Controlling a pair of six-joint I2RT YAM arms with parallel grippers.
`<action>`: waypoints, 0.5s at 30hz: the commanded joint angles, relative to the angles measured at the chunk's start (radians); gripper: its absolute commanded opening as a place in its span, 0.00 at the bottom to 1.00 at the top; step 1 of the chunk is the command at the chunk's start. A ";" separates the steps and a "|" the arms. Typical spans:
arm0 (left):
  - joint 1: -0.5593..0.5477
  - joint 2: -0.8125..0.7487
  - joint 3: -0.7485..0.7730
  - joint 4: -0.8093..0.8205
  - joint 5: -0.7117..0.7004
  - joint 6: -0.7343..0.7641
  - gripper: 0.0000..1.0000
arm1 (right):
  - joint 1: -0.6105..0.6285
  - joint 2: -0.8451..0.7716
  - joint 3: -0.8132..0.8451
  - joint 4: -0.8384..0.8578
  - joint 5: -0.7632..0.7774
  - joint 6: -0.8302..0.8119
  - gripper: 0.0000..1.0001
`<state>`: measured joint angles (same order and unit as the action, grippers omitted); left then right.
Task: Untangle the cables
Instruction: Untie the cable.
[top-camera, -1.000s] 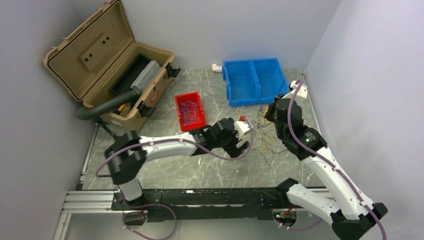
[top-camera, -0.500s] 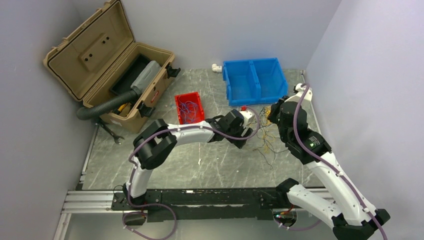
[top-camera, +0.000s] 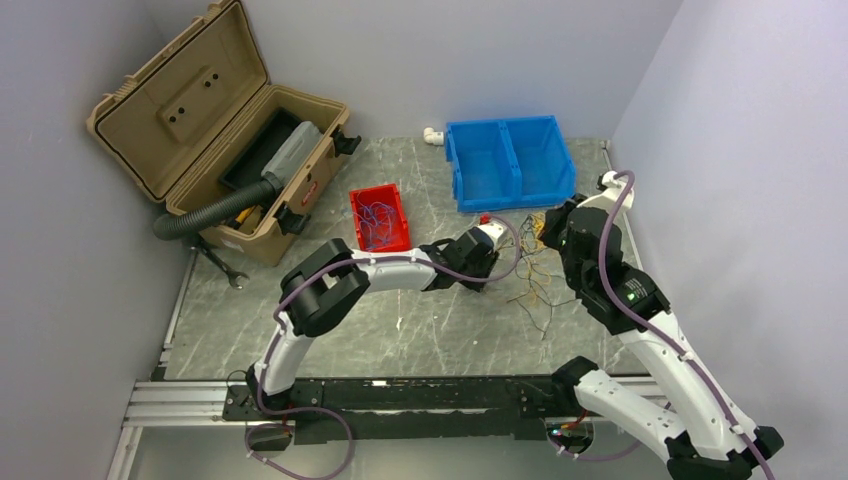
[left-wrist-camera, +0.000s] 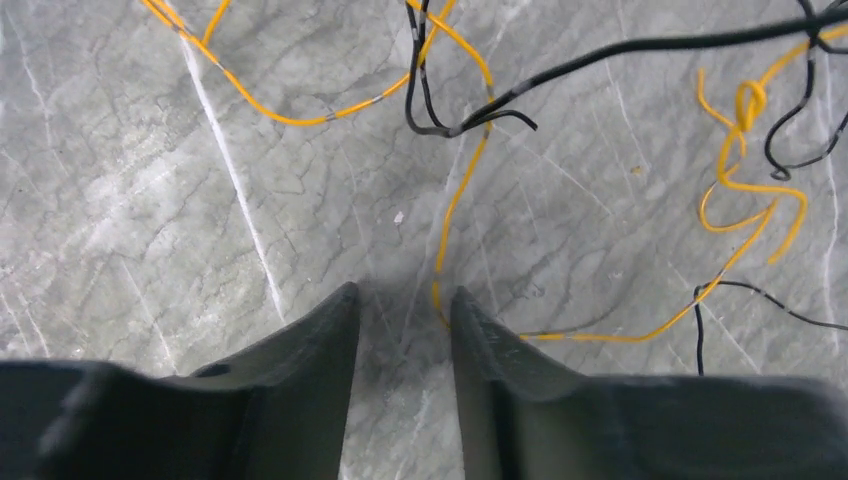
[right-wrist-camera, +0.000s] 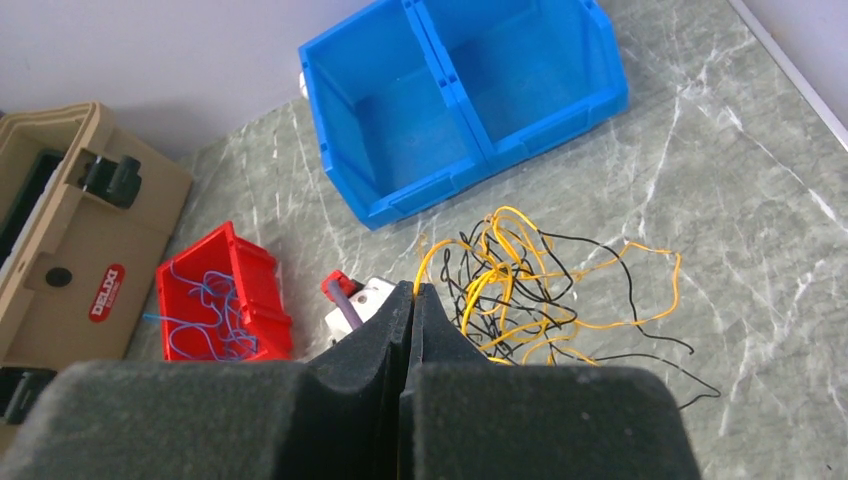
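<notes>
The left gripper (left-wrist-camera: 402, 292) is hanging low over the bench (left-wrist-camera: 150, 200), jaws apart astride a yellow strand of the cables (right-wrist-camera: 515, 285). The right gripper (right-wrist-camera: 412, 290) is holding another yellow strand of them, pinched between its closed fingertips

Table (top-camera: 400, 330): grey-green marble, white veins. Cables (right-wrist-camera: 520, 290), right of centre: yellow-orange and black strands mixed; some yellow ones with short grey bands. Small bin (right-wrist-camera: 245, 265), centre: red; blue strands (right-wrist-camera: 215, 315) inside. Far double bin (right-wrist-camera: 470, 100): bright blue. Case (top-camera: 200, 120), far left: tan, black latches, red label. Hose (top-camera: 195, 218): black, ribbed. Arms (top-camera: 660, 350): white, black joints, purple wiring. Walls (top-camera: 450, 60): pale grey.
</notes>
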<state>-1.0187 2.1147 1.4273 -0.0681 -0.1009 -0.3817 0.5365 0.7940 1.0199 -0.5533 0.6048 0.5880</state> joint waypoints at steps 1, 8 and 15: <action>-0.006 0.023 0.022 -0.038 -0.045 -0.016 0.29 | -0.004 -0.028 0.015 -0.017 0.052 0.027 0.00; 0.000 -0.226 -0.143 -0.079 -0.100 0.033 0.00 | -0.010 -0.049 -0.003 -0.089 0.192 0.065 0.00; 0.010 -0.508 -0.327 -0.176 -0.125 0.056 0.00 | -0.038 -0.071 -0.085 -0.179 0.273 0.179 0.00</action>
<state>-1.0149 1.7660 1.1481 -0.1867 -0.1822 -0.3519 0.5179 0.7441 0.9867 -0.6636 0.8021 0.6918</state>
